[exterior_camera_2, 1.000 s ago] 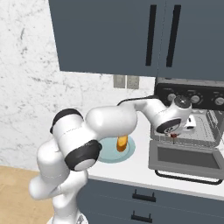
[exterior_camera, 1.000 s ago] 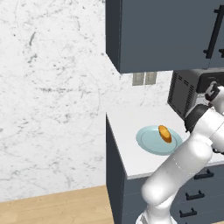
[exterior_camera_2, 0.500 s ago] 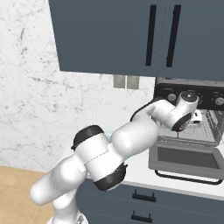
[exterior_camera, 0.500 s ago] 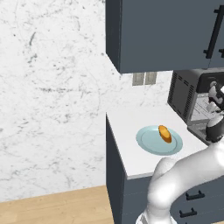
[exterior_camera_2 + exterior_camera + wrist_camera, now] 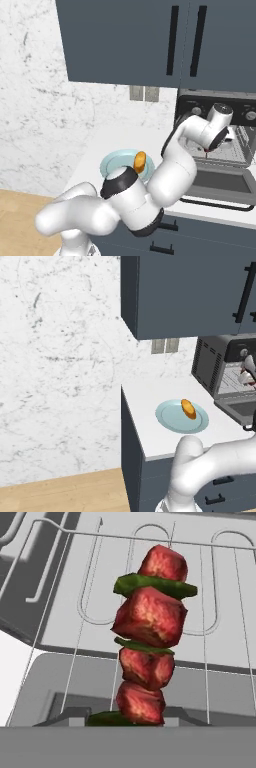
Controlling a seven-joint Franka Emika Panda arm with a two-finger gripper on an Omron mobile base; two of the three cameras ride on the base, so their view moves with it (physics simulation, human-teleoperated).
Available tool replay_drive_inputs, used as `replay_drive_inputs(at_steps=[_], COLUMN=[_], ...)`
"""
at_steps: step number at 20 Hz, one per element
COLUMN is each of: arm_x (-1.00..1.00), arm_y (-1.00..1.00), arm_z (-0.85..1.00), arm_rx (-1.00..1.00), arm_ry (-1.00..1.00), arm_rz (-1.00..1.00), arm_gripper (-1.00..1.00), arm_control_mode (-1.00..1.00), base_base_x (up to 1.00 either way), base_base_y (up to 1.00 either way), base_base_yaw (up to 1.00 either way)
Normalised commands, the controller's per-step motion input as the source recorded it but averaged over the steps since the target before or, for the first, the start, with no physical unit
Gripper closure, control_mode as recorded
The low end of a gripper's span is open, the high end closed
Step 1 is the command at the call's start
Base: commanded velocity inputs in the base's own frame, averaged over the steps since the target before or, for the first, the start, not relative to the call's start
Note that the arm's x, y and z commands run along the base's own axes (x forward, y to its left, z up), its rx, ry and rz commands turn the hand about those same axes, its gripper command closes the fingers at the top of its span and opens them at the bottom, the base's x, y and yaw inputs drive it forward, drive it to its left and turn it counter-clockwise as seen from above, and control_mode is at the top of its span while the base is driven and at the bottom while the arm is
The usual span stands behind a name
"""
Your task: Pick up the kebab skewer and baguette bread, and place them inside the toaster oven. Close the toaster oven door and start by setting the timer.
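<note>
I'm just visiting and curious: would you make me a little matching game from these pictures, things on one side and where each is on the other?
Things:
1. kebab skewer
2. baguette bread
3. toaster oven door
4. plate

Places or states:
A. folded down open
B. lying on the plate
C. on the white counter
D. at the oven's mouth, over the wire rack

Pairs: 1-D, 2-B, 3-A, 4-C
</note>
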Motion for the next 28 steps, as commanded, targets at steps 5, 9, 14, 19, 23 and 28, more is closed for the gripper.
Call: replay_drive_inputs(at_steps=[5, 9, 14, 19, 23, 28], arm_x=[-0.23, -0.41, -0.64, -0.85, -0.96, -0.91], arm_y=[0.14, 0.06, 0.35, 0.97, 1.0, 1.0], arm_z=[-0.17, 0.02, 0.4, 0.57, 0.16, 0.0], arm_rx=[0.0, 0.0, -0.01, -0.09, -0.15, -0.12], arm_ry=[-0.07, -0.15, -0.21, -0.21, -0.06, -0.02], arm_rz=[0.0, 0.0, 0.0, -0.03, -0.07, -0.12], arm_gripper=[-1.0, -1.0, -1.0, -1.0, -1.0, -1.0], arm_control_mode=[-1.0, -1.0, -1.0, -1.0, -1.0, -1.0], base_base_x=[0.0, 0.0, 0.0, 0.0, 0.0, 0.0], base_base_y=[0.0, 0.0, 0.0, 0.0, 0.0, 0.0], base_base_yaw=[0.0, 0.0, 0.0, 0.0, 0.0, 0.0])
